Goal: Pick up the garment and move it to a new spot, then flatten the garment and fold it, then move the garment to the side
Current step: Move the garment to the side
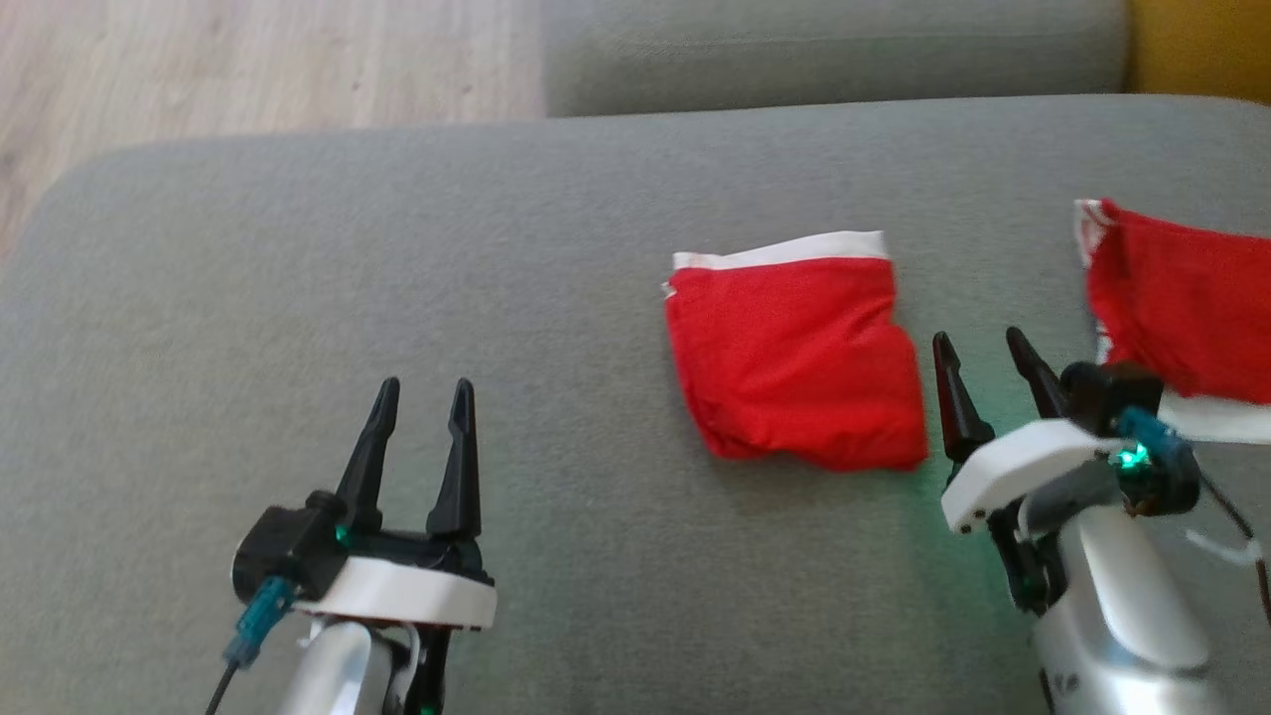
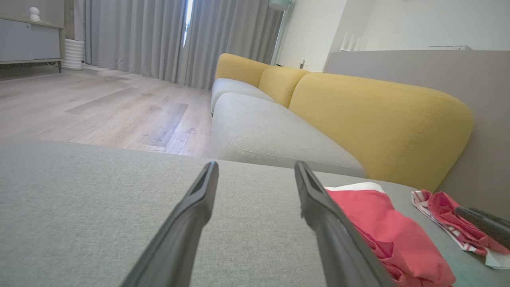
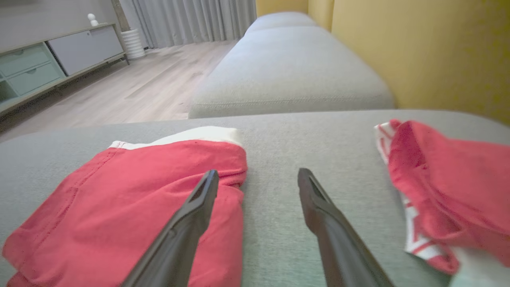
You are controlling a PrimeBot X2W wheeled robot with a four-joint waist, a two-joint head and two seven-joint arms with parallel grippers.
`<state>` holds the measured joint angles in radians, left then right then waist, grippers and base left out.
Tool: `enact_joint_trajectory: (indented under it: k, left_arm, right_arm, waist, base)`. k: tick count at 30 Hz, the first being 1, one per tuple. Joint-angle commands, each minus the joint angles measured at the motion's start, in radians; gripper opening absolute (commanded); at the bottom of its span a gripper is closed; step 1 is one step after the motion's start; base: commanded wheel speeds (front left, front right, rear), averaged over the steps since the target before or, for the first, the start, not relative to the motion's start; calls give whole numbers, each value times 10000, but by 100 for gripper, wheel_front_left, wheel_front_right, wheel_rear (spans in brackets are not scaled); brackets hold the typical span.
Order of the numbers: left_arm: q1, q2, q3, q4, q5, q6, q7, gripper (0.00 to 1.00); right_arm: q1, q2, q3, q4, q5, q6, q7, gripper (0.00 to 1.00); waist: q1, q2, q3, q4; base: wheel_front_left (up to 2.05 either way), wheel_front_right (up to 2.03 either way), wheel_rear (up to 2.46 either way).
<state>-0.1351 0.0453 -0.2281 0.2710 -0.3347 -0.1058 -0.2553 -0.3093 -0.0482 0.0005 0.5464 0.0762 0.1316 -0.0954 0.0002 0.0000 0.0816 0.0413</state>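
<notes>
Beneath the folded red garment [image 1: 794,357], grey sofa cushion [image 1: 397,248], wide and bare off to the garment's left. Beyond the garment's far edge, another grey seat [image 1: 834,50].

Folded red garment itself flat near mid-cushion, white band along its far edge. To its right, apart from it, second red garment [image 1: 1182,308], crumpled, striped trim showing, possibly larger, though cut off at the frame edge.

Just beside the folded garment's near right corner, right gripper [image 1: 978,338], fingers spread, nothing between them. Well left of the garment, left gripper [image 1: 425,385], likewise spread and empty over bare cushion.
</notes>
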Motion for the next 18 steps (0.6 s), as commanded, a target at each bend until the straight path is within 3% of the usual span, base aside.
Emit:
enact_joint_trajectory:
  k: [1,9,18]
  left_arm:
    - [-536,49,212,-246,-67,-29,-65,100]
    - [-878,49,-125,-80,-170,3,-65,100]
    - [-936,49,-213,-75,-218,53,-65,100]
  right_arm:
    - [-659,-21,239,142,580,-9,251,100]
    - [-2010,-21,105,2357,825,-9,913,100]
    - [-2640,-21,-138,4323,321,-9,638,100]
  waist:
    - [-2,0,293,345]
    - [-2,0,690,1082]
    - [-2,0,783,1409]
  base:
    - [0,0,0]
    - [0,0,0]
    - [0,0,0]
